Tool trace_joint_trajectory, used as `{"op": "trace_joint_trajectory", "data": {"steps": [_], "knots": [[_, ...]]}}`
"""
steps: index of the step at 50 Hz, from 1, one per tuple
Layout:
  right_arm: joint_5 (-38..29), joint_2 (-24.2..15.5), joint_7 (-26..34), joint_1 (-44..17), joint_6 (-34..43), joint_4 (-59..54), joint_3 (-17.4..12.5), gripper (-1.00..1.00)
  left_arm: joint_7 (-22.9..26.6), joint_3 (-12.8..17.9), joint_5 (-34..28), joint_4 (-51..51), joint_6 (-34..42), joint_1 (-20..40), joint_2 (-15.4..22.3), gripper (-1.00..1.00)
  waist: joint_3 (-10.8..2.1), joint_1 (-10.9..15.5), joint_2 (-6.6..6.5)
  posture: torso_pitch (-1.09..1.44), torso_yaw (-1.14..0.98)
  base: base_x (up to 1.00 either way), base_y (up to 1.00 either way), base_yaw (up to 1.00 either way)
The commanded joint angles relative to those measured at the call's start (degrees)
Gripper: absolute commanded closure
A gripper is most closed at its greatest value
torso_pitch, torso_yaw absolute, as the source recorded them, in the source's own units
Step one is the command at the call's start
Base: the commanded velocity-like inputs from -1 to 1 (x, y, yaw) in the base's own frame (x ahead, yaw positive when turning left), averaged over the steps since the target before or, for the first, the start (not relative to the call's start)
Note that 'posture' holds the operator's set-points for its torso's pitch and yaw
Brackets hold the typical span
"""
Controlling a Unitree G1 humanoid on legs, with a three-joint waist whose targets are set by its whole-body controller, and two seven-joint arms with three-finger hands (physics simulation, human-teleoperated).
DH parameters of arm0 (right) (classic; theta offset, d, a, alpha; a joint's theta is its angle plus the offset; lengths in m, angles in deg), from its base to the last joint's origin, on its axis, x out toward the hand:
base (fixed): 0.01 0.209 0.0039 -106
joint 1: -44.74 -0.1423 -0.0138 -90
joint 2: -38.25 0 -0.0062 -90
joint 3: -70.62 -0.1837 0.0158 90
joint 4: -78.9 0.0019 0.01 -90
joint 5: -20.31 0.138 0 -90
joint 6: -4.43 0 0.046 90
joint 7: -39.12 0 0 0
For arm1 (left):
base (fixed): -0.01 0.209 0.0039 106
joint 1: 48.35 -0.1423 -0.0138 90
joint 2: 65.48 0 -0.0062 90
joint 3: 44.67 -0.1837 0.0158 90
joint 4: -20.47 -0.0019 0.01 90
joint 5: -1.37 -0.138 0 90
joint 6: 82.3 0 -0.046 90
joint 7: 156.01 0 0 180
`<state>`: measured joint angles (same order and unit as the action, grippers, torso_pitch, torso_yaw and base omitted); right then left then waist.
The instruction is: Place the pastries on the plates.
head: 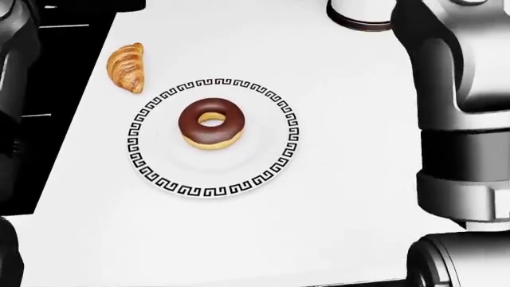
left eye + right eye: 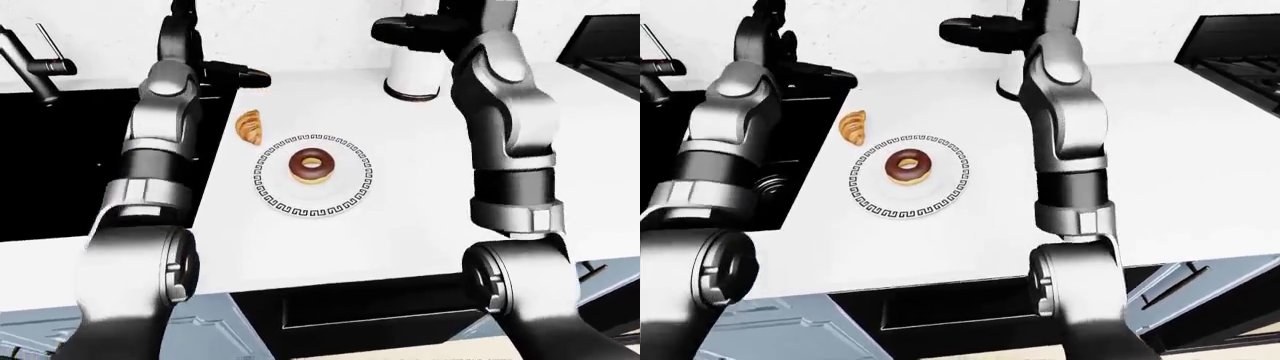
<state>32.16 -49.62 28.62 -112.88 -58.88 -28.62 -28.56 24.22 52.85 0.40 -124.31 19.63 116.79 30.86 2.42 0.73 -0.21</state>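
Note:
A chocolate-glazed donut (image 1: 210, 122) lies in the middle of a white plate with a black key-pattern rim (image 1: 283, 158). A croissant (image 1: 127, 67) lies on the white counter just up and left of the plate, off its rim. My left hand (image 2: 250, 77) is held up above the croissant, fingers out and empty. My right hand (image 2: 395, 31) is raised near the top of the left-eye view, next to a white canister, fingers out and empty. Only one plate shows.
A white canister with a dark base (image 2: 415, 75) stands at the top of the counter (image 2: 400, 225). A black sink (image 2: 60, 165) with a faucet (image 2: 30, 67) lies to the left. A dark stove (image 2: 610, 52) is at the top right.

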Motion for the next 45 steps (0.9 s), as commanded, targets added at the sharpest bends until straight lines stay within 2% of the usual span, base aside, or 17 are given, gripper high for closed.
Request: {"op": "trace_joint_trajectory", "data": {"steps": [1, 5, 6, 10, 14, 15, 16, 17, 21, 28, 35, 37, 42, 45], "knots": [[0.53, -1.56, -3.59, -1.49, -0.29, 6.11, 0.16, -1.00, -1.02, 0.14, -1.28, -3.28, -6.60, 5.05, -0.16, -1.00, -2.12, 0.01, 0.07, 0.00, 0.00, 0.00, 0.00, 0.00], [1.60, -3.13, -6.21, 0.88, 3.89, 14.81, 0.31, -1.00, -3.80, 0.23, -2.61, -13.32, -12.39, 8.93, -1.77, -1.00, -2.03, 0.06, 0.58, 0.00, 0.00, 0.00, 0.00, 0.00], [2.10, -3.43, -6.44, 1.66, 5.25, 17.08, 0.06, -1.00, -4.58, 1.10, -1.92, -15.21, -12.86, 9.77, -2.52, -1.00, -1.99, 0.02, 0.69, 0.00, 0.00, 0.00, 0.00, 0.00], [3.61, -4.63, -8.19, 4.68, 9.67, 24.27, -1.03, -1.00, -7.59, 0.09, -4.92, -18.58, -14.66, 11.05, -3.95, -1.00, -1.95, -0.10, 1.04, 0.00, 0.00, 0.00, 0.00, 0.00], [4.78, -6.08, -9.61, 5.54, 14.54, 30.26, -1.85, -1.00, -11.42, 0.92, -6.75, -19.83, -11.82, 12.28, -4.63, -1.00, -2.04, -0.17, 1.37, 0.00, 0.00, 0.00, 0.00, 0.00], [5.05, -6.44, -9.95, 5.67, 15.64, 31.53, -2.02, -1.00, -13.65, 0.75, -7.70, -20.15, -10.15, 12.51, -4.76, -1.00, -2.00, -0.19, 1.41, 0.00, 0.00, 0.00, 0.00, 0.00], [4.66, -7.13, -10.01, 5.83, 16.36, 32.70, -1.58, -1.00, -14.50, 1.39, -7.58, -20.33, -9.68, 12.48, -5.09, -1.00, -1.96, -0.22, 1.42, 0.00, 0.00, 0.00, 0.00, 0.00], [3.70, -8.06, -9.58, 6.22, 16.73, 33.72, -0.80, -1.00, -16.02, 0.66, -9.03, -20.66, -8.09, 12.35, -5.34, -1.00, -1.90, -0.22, 1.43, 0.00, 0.00, 0.00, 0.00, 0.00], [3.60, -7.91, -9.96, 7.69, 19.73, 38.07, -2.09, -1.00, -20.91, 2.46, -9.43, -21.20, -5.17, 12.14, -6.13, -1.00, -1.77, -0.29, 1.33, 0.00, 0.00, 0.00, 0.00, 0.00], [4.35, -9.07, -10.50, 8.76, 24.05, 43.78, -3.52, -1.00, -23.08, 3.29, -10.45, -21.77, -2.28, 13.27, -7.91, -1.00, -1.72, -0.18, 1.54, 0.00, 0.00, 0.00, 0.00, 0.00], [4.02, -9.67, -10.84, 10.55, 24.98, 46.42, -3.89, -1.00, -22.57, 3.28, -12.37, -22.09, 1.68, 13.63, -8.32, -1.00, -1.47, -0.18, 1.66, 0.01, 0.00, 0.00, 0.00, 0.00], [3.97, -9.86, -10.93, 10.94, 25.47, 47.11, -4.10, -1.00, -21.76, 2.91, -13.39, -22.23, 2.90, 13.50, -8.45, -1.00, -1.28, -0.18, 1.63, 0.02, 0.00, 0.00, 0.00, 0.00], [4.35, -9.93, -11.14, 11.71, 26.87, 49.08, -4.67, -1.00, -23.64, 4.46, -13.38, -22.30, 2.61, 13.35, -8.33, -1.00, -0.57, -0.19, 1.61, 0.05, 0.00, 0.00, 0.00, 0.00], [4.86, -10.31, -11.31, 12.39, 28.01, 50.64, -5.30, -1.00, -23.82, 4.17, -14.30, -22.42, 3.13, 13.24, -8.06, -1.00, -0.03, -0.16, 1.66, 0.07, 0.00, 0.00, 0.00, 0.00]]}}
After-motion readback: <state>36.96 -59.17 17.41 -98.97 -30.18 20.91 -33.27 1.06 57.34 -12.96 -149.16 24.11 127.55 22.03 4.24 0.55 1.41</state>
